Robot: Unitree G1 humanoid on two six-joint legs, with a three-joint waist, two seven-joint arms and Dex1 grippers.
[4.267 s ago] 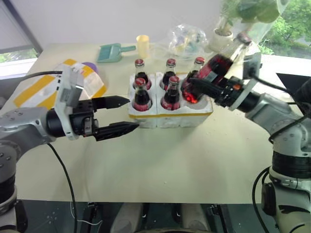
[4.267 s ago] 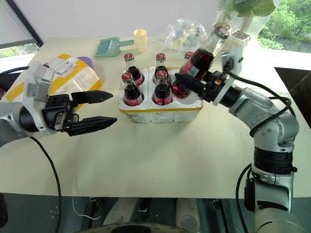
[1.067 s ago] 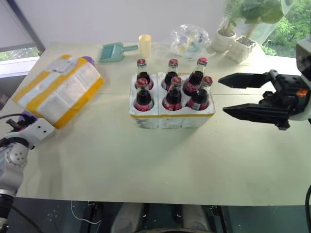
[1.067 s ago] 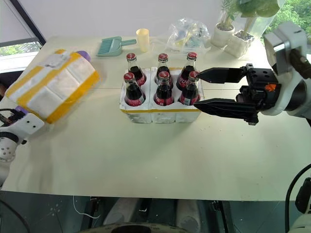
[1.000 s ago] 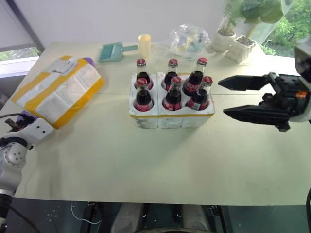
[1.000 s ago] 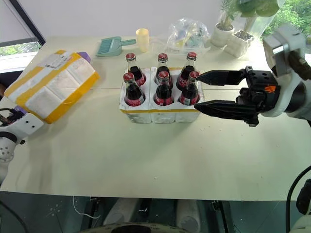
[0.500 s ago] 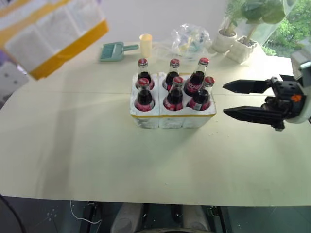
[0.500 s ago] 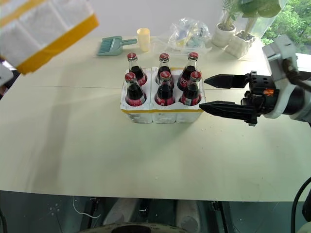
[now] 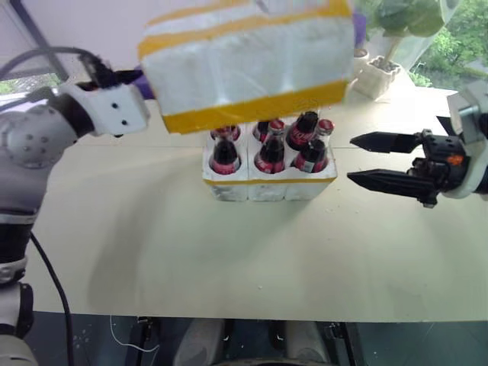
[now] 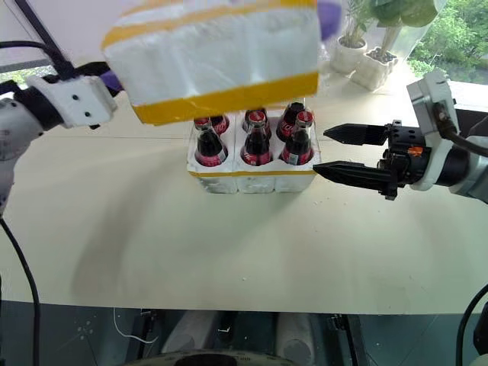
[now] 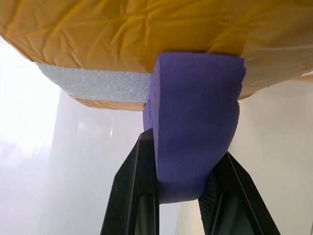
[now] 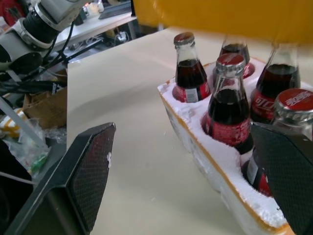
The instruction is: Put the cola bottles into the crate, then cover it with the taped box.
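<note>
taped box, white foam with broad yellow bands, hangs in the air over the far part of the crate, tilted with its left end lower, hiding the caps of the far row. a purple handle juts from its end, and the left gripper has its two black fingers clamped together on that handle. the left arm reaches in from the left, raised, forearm about level and aimed right toward the box.

crate sits mid-table, white foam with a yellow band round its top rim. all six cola bottles stand upright in its wells, dark with red caps and labels.

right gripper hovers just right of the crate, above the table, pointing left and about level, its fingers spread wide apart with nothing between them.

table is pale cream. on its far right stand potted plants.
</note>
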